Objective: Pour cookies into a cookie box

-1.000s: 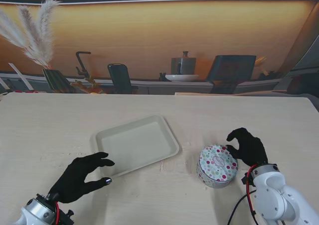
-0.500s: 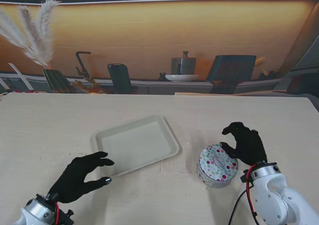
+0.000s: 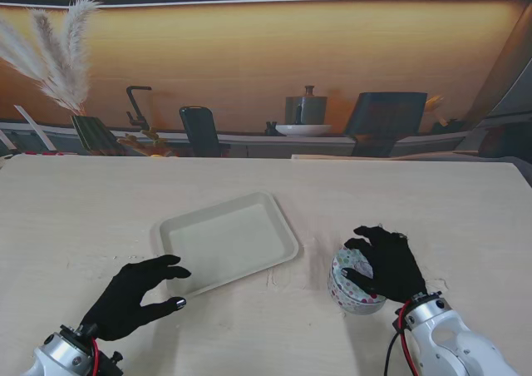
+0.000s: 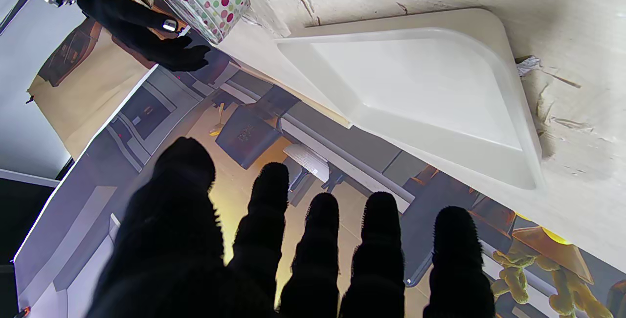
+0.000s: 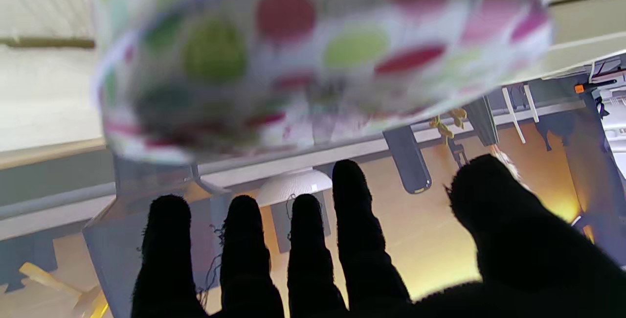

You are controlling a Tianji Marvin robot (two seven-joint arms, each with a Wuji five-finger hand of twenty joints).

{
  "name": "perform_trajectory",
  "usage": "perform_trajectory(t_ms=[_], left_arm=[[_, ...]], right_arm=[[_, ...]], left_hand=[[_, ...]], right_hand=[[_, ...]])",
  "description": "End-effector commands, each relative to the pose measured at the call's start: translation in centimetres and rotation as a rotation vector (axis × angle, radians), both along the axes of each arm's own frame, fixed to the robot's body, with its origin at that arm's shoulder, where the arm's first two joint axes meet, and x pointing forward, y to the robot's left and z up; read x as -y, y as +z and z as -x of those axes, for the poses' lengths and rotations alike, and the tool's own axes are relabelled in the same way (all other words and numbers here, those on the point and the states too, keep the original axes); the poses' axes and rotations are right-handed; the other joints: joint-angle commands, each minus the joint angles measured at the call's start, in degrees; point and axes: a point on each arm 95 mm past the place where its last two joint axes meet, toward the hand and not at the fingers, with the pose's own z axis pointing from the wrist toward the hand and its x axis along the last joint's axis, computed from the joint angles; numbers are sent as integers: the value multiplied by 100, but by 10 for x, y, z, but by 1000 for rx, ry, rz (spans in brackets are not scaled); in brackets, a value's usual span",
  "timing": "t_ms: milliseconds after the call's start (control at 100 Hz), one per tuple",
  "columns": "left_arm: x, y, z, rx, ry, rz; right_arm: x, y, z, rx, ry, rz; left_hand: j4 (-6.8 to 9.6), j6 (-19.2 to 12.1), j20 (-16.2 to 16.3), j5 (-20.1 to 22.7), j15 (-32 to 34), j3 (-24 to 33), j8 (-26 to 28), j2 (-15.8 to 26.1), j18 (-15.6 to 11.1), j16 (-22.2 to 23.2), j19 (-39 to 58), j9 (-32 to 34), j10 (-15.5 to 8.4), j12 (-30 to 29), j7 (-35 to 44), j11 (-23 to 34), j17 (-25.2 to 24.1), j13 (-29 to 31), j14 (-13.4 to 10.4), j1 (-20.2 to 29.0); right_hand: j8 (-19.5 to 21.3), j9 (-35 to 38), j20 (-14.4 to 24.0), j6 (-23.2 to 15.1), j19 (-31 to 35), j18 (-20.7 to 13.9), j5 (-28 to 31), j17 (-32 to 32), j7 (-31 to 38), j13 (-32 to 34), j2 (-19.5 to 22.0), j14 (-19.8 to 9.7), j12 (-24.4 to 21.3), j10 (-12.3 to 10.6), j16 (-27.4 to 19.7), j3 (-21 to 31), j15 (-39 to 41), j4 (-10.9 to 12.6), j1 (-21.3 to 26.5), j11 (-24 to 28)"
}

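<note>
Right hand over tin, left hand idle beside tray.

Right hand (image 3: 384, 264), lower right of frame, hovers over the polka-dot tin (image 3: 353, 286) with fingers spread; no grip is visible. Left hand (image 3: 133, 294), lower left, is spread and holds nothing, near the white tray (image 3: 228, 241) at frame centre.

Cookie box (image 5: 313, 58) blurred, edge-cropped
</note>
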Motion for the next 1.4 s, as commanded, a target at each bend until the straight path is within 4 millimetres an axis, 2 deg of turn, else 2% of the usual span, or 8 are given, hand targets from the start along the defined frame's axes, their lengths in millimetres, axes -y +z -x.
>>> perform_trajectory(t_ms=[0, 380, 850, 1170, 1390], left_arm=[[2, -2, 4, -18, -10, -4], [3, -3, 4, -28, -10, -9], [3, -3, 4, -30, -9, -11], [3, -3, 3, -32, -7, -12], [3, -3, 4, -27, -8, -12]], right_arm=[[-3, -12, 5, -45, -9, -6], [-6, -37, 9, -91, -48, -28], [3, -53, 21, -97, -109, -42], [7, -60, 29, -96, -144, -59], [6, -55, 29, -70, -145, -83]], left_hand=[[-65, -70, -54, 87, 64, -98, -17, 333, -9, -21, 105, 78, 3, -37, -108, -29, -11, 121, 10, 130], [-65, -74, -61, 103, 86, -106, -15, 349, 1, -11, 117, 80, -14, -36, -103, -22, -11, 137, 34, 130], [-63, -84, -66, 106, 105, -112, -11, 363, -2, -8, 128, 74, -17, -40, -99, -23, -8, 153, 33, 130], [-61, -83, -68, 122, 115, -112, -6, 365, 3, -5, 136, 77, -22, -40, -90, -18, -6, 159, 39, 138], [-62, -81, -68, 126, 120, -116, -2, 370, -1, -4, 141, 84, -15, -38, -83, -11, -1, 164, 42, 135]], right_hand=[[-95, -215, -75, -192, -152, -171, -273, -113, -93, -228, 119, -209, -67, -122, -92, -46, -49, 187, -165, -150], [-106, -200, -99, -184, -184, -282, -499, -70, -39, -312, 177, -254, -181, -101, -105, -40, -55, 206, -147, -424], [-54, -198, -41, -39, 53, -268, -689, 22, 167, -334, 202, -241, -233, -17, -62, 57, 43, 225, -117, -580], [-56, -196, -44, -11, 118, -249, -742, 49, 217, -313, 184, -221, -232, 2, -52, 109, 69, 227, -100, -597], [-57, -183, -46, -27, 146, -239, -739, 51, 247, -301, 202, -225, -228, -1, -46, 108, 86, 224, -117, -597]])
